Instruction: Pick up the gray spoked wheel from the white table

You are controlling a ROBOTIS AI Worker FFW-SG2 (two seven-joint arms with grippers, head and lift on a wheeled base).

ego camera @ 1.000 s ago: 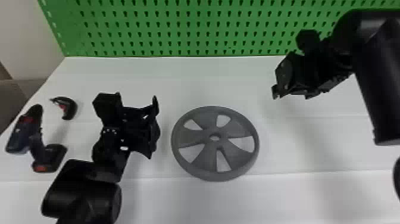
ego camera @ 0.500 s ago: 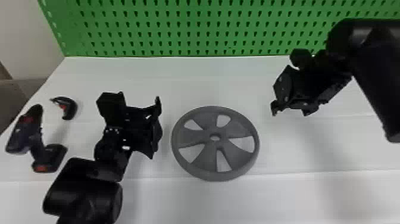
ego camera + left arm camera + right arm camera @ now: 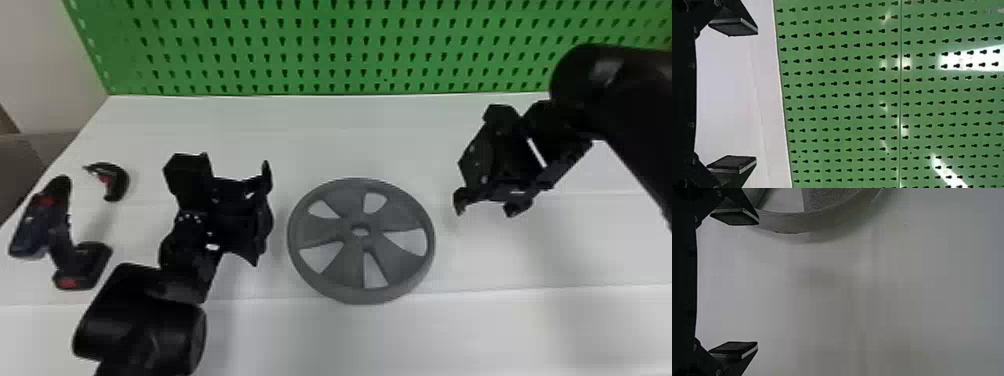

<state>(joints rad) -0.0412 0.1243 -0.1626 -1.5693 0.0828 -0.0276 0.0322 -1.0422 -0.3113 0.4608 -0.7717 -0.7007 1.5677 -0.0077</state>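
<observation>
The gray spoked wheel (image 3: 325, 265) lies flat on the white table (image 3: 480, 330). My left gripper (image 3: 265, 215) is just left of the wheel, apart from it; in the left wrist view the left gripper (image 3: 732, 96) is open with nothing between its fingers. My right gripper (image 3: 480, 210) hangs to the right of the wheel and a little farther back. In the right wrist view the right gripper (image 3: 734, 284) is open and empty, and the rim of the wheel (image 3: 789, 223) shows beyond one finger.
A cordless drill (image 3: 60, 235) lies at the table's left side, with a small black and red tool (image 3: 115, 182) behind it. A green perforated board (image 3: 330, 45) stands along the table's back edge.
My right gripper has moved toward the front and lower, with its arm swinging forward as well. The left gripper has stayed still. The wheel has stayed in place.
</observation>
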